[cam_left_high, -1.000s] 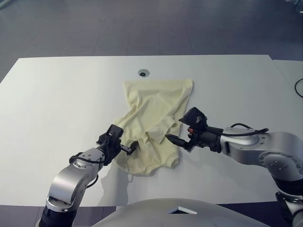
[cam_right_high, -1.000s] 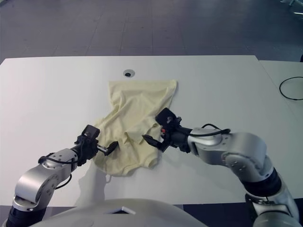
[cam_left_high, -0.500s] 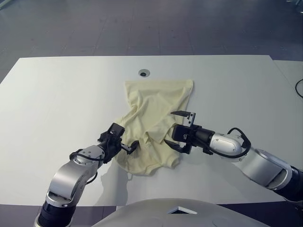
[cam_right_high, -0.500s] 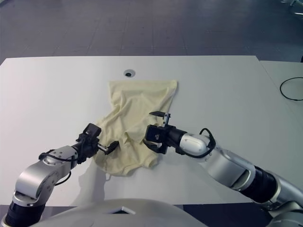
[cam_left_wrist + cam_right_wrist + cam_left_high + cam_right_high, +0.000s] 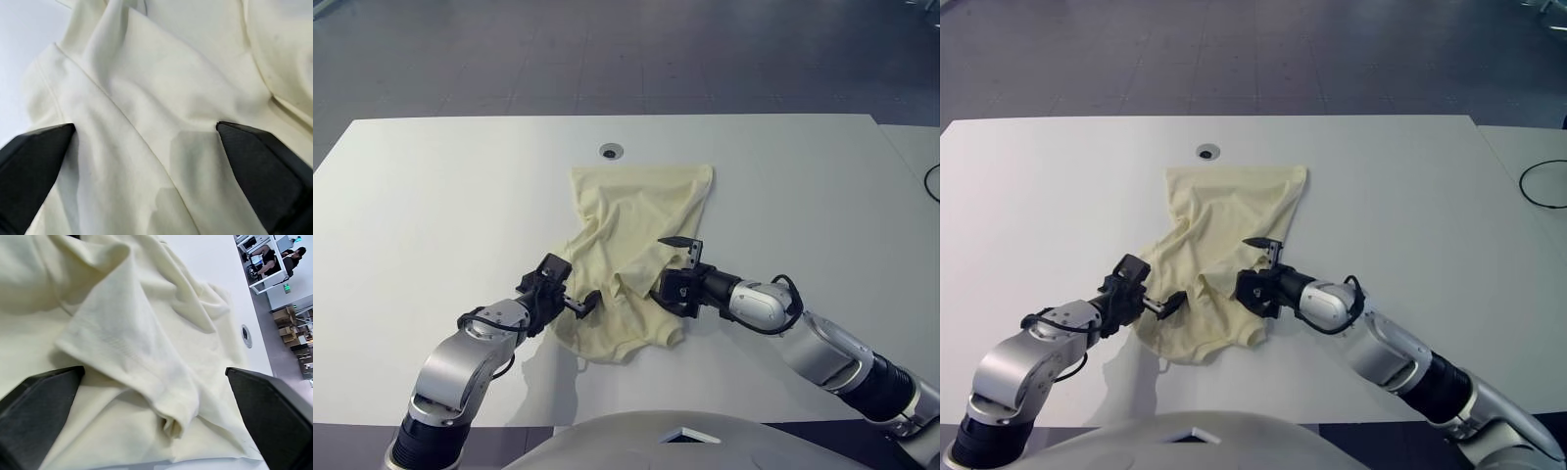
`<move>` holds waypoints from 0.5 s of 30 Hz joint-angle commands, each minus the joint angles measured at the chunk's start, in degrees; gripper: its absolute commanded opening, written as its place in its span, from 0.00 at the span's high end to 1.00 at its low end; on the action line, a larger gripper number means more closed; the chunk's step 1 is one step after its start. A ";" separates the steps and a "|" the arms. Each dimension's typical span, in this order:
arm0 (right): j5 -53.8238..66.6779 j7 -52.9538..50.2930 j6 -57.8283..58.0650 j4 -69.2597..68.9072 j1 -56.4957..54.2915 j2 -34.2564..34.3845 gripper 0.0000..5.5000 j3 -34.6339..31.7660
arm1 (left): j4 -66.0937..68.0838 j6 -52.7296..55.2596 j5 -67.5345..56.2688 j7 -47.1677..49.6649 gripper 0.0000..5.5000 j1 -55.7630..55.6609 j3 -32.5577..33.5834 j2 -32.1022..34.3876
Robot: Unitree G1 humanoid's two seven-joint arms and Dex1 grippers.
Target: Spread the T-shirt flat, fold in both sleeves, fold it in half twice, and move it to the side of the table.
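The white surface [image 5: 431,196] had a small round opening [image 5: 610,151] near its far edge, just beyond the hem of the cloth. Far to the right a black cable [image 5: 1542,183] lay in a loop, well apart from everything else.

The T-shirt [image 5: 641,211] lay near the middle of the surface, a little toward the robot's side. It was pale yellow. Its far part was almost flat and ended in a straight hem, but the near part was crumpled, with several thick folds lying one over another and a rounded edge nearest to the robot.

The left pincer [image 5: 587,304] was at the near left border of the T-shirt. Its fingers were wide apart, with wrinkled cloth between them but not gripped. The right pincer [image 5: 672,272] was at the near right side, over a raised fold of the cloth. It was also spread wide, one finger above the fold and the other low beside it, and it held nothing.
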 commanded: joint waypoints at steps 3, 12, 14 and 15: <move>-2.77 1.20 -2.24 1.63 1.72 3.02 0.21 -2.70 | 1.80 2.24 0.86 -0.07 0.02 1.00 -0.99 0.90; -4.33 3.65 -5.96 1.55 5.74 4.30 0.46 -5.32 | 1.50 2.26 0.89 0.31 0.02 1.47 -0.99 0.59; -4.53 4.25 -6.75 1.75 6.25 4.52 0.52 -6.11 | 1.53 2.31 0.88 0.29 0.02 1.42 -1.00 0.60; -4.63 4.56 -7.20 1.96 6.41 4.59 0.53 -6.50 | 1.57 2.30 0.87 0.27 0.02 1.39 -1.01 0.61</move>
